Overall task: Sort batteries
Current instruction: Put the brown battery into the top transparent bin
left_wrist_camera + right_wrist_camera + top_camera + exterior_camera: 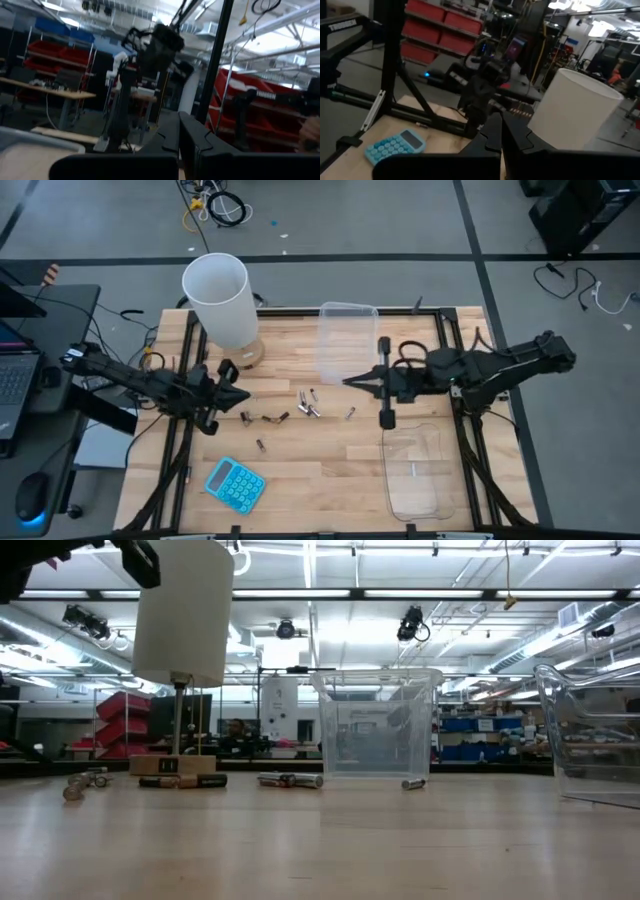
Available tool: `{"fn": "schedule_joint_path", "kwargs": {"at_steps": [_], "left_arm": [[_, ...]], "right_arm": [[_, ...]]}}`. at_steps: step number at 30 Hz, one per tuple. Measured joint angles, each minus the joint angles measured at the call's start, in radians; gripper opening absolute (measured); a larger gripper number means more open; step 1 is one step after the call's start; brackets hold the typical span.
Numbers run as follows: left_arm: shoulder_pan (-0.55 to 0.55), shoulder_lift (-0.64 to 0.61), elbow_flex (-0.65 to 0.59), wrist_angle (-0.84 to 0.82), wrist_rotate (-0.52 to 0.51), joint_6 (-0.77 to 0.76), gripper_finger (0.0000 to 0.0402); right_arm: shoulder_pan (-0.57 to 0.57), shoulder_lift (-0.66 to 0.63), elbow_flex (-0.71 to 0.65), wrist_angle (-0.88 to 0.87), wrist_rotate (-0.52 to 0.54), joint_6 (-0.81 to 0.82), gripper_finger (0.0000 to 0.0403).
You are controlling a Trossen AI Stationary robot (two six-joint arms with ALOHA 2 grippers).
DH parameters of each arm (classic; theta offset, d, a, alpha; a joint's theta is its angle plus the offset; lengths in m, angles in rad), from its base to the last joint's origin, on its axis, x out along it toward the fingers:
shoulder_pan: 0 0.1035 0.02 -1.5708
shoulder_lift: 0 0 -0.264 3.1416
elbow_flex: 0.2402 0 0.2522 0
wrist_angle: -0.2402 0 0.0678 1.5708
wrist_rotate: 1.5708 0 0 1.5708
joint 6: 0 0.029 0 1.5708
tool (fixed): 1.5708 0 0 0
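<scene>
Wooden tabletop (330, 470) fills the middle of my overhead view, with grey workshop floor all around it. My left gripper (243, 393) sits left of center, fingers pinched together with nothing between them, up off the wood. Right gripper (350, 381) is right of center pointing back toward it, also pinched closed and empty. They face each other across the scatter.

Batteries (308, 404) are loose on the wood between the two grippers: a small cluster near the middle, one more (350, 414) a bit to the right, a couple (272, 417) to the left and one (260, 445) lower down toward the blue calculator (236, 483) in the lower left. From the table-level camera I see them lying flat in a row (290, 780), one (413, 783) just in front of the clear tub.

Clear tub (346, 338) is at upper center, a second clear tub (417, 475) at lower right. White lamp shade (218, 298) on its wooden base sits upper left. My laptop (15, 370) is off the left edge.
</scene>
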Motion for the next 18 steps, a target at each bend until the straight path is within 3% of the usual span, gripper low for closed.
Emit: {"fn": "schedule_joint_path", "kwargs": {"at_steps": [18], "left_arm": [[0.0,-0.045,0.0,0.007,-0.026,0.017,0.0002]], "right_arm": [[-0.002,0.373,0.207,-0.017,-0.001,0.053,0.0]]}}
